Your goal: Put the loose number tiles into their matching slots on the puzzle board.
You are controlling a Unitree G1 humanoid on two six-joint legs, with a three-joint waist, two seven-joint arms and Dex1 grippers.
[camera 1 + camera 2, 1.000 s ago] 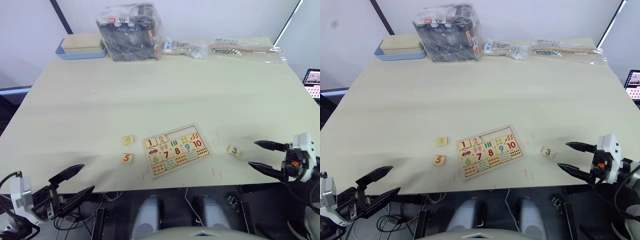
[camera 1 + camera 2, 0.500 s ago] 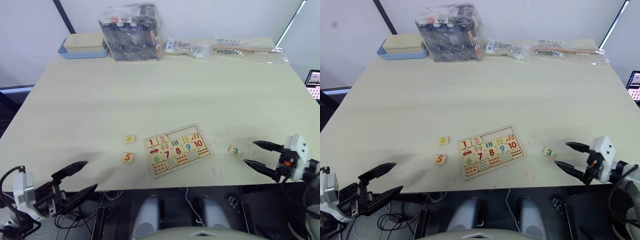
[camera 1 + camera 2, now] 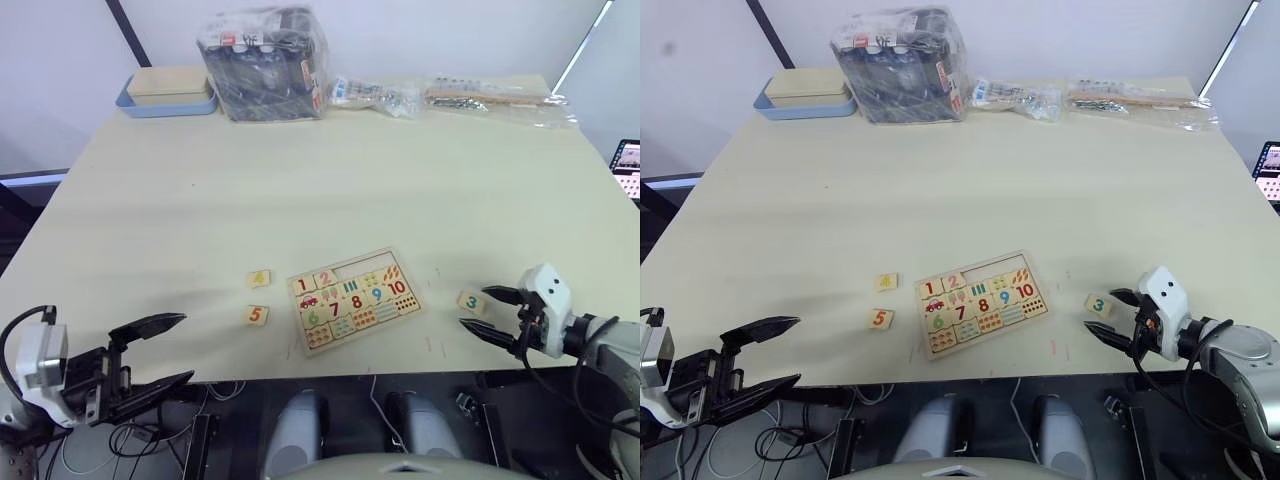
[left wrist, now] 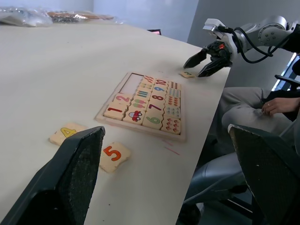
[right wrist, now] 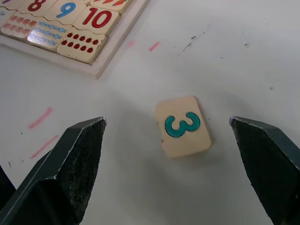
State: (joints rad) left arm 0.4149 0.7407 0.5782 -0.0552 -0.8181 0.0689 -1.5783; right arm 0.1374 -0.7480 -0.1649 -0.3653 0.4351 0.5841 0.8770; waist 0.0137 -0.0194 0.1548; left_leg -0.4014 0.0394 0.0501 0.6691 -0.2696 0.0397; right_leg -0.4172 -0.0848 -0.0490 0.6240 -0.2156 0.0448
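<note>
The puzzle board (image 3: 352, 298) lies near the table's front edge, with tiles 1 and 2 seated in its top row and empty slots (image 3: 360, 268) beside them. Left of the board lie loose tile 4 (image 3: 259, 279) and loose tile 5 (image 3: 256, 315). Loose tile 3 (image 3: 470, 301) lies to the board's right. My right gripper (image 3: 473, 307) is open, one finger on each side of tile 3 (image 5: 183, 126), not touching it. My left gripper (image 3: 186, 347) is open and empty at the front edge, left of tile 5 (image 4: 112, 156).
A pale box in a blue tray (image 3: 165, 90), a plastic-wrapped dark box (image 3: 265, 62) and plastic bags (image 3: 375, 95) line the far edge. A screen (image 3: 627, 165) sits off the right side. A seated person's hand (image 4: 276, 105) shows beyond the right gripper.
My right gripper has moved left along the front edge and now straddles tile 3. My left gripper has shifted slightly. The tiles and board have not moved.
</note>
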